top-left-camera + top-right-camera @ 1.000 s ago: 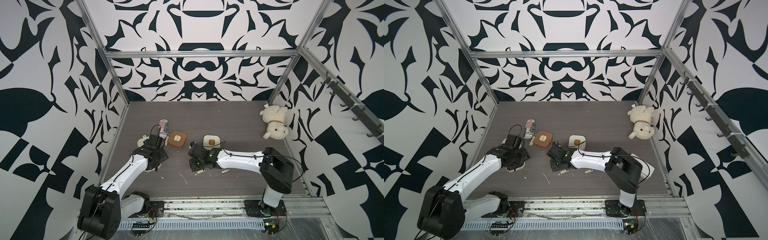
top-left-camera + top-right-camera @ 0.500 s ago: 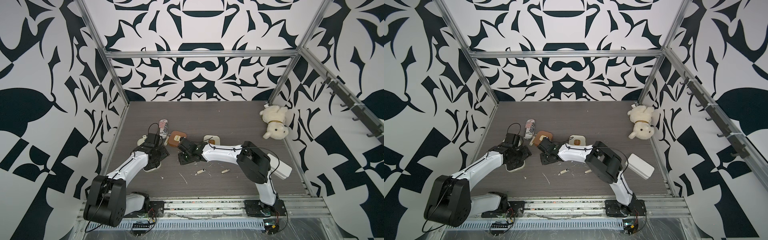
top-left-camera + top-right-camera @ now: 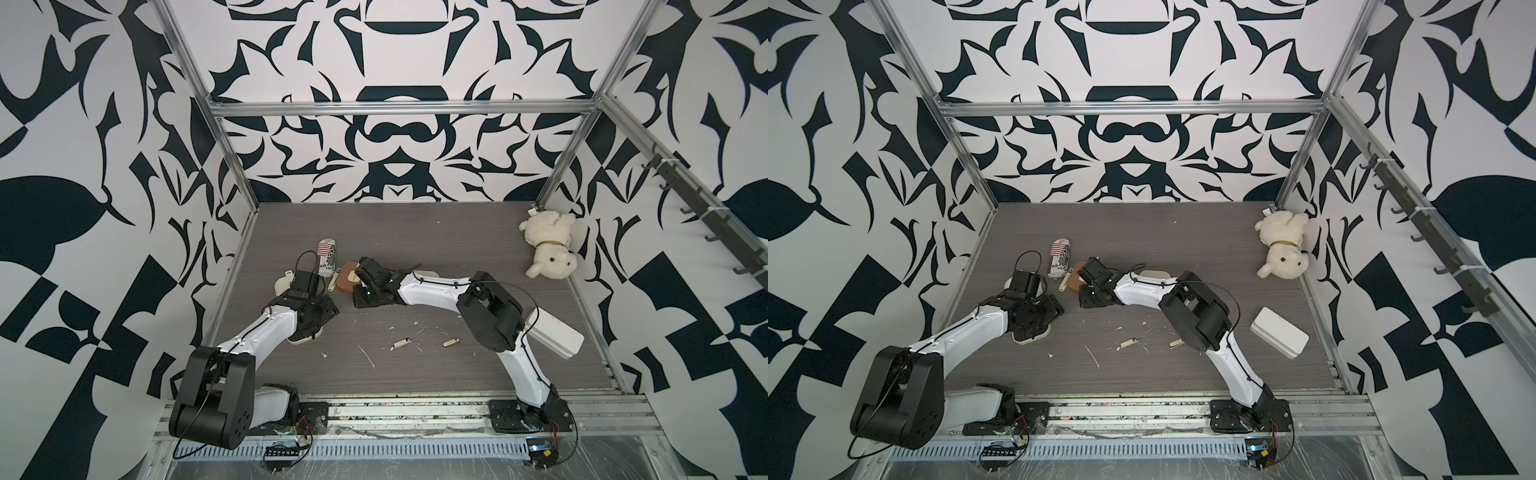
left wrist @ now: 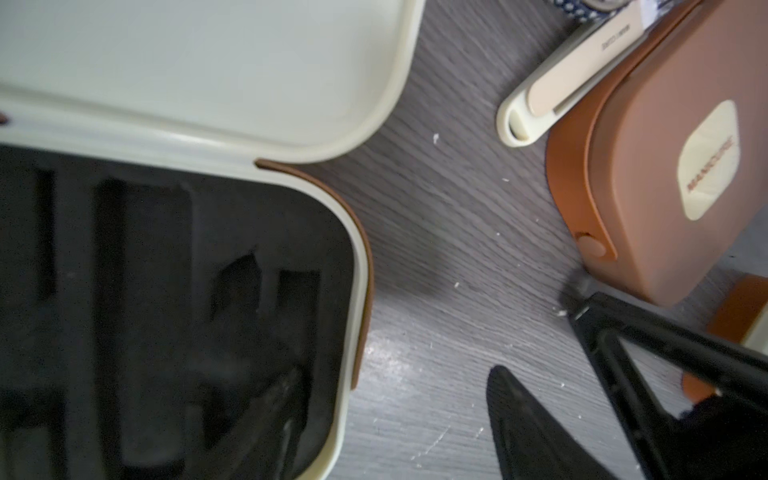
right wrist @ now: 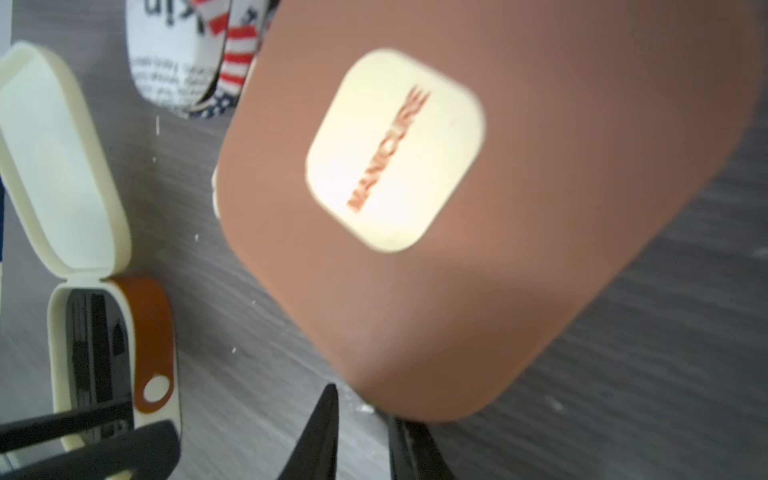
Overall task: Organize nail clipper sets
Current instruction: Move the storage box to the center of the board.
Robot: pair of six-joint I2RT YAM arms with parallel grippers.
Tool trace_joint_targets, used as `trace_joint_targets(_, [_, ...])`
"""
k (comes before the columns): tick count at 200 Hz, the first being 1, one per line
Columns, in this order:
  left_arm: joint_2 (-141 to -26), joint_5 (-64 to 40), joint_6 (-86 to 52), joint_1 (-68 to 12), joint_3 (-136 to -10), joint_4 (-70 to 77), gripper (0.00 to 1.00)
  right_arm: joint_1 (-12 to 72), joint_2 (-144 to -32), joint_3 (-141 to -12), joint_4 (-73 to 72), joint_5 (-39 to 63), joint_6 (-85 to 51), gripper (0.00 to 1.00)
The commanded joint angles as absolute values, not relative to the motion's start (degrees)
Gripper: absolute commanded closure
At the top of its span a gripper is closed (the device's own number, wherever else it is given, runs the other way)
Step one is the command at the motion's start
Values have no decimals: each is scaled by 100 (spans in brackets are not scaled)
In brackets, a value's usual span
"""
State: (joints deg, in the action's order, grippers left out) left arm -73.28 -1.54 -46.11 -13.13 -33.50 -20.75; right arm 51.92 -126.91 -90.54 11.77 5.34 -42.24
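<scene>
the closed brown rounded-square case, with its cream label patch reading "manicure" turned up, sits left of the middle of the grey wood-grain tabletop, about halfway between the front and back edges. the right gripper is at one corner of this case. its black fingers stand narrow, one tip just beside the case's edge and the other passing under it, and i cannot tell whether they pinch it. a cream metal nail clipper lies against the case's side facing the left edge, between it and the round-ended red-and-white striped case.

nearer the left edge an open cream hinged case lies with its lid swung back and its black moulded insert showing. the left gripper is over the base's corner, jaws apart, with one finger outside the wall above bare tabletop.

a second cream case is mostly hidden behind the right forearm. two small cream clippers lie apart from each other toward the front edge, near its middle. a white plush dog lies in the back right corner, and a white rectangular box lies near the right edge.
</scene>
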Motion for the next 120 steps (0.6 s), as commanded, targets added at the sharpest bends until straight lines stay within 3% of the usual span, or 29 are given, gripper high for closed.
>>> trace_joint_targets(1, [-7137, -338, -4723, -1301, -3167, -2105, 27, 4902, -12771, -9080, 1467, 382, -4349, 74])
trace_joint_targets(42, [-7257, -606, -4794, -1301, -3131, -1838, 27, 4489, -12824, -9299, 1458, 475, -4304, 73])
trace_joint_targets(95, [-7797, -833, -4825, -1301, -3217, -1603, 27, 4342, -13493, -10970, 2271, 668, -4031, 71])
trace_joint_targets(120, [-7729, -1009, -5106, -1331, -3088, -1389, 28, 4344, -13222, -10801, 2230, 707, -3985, 71])
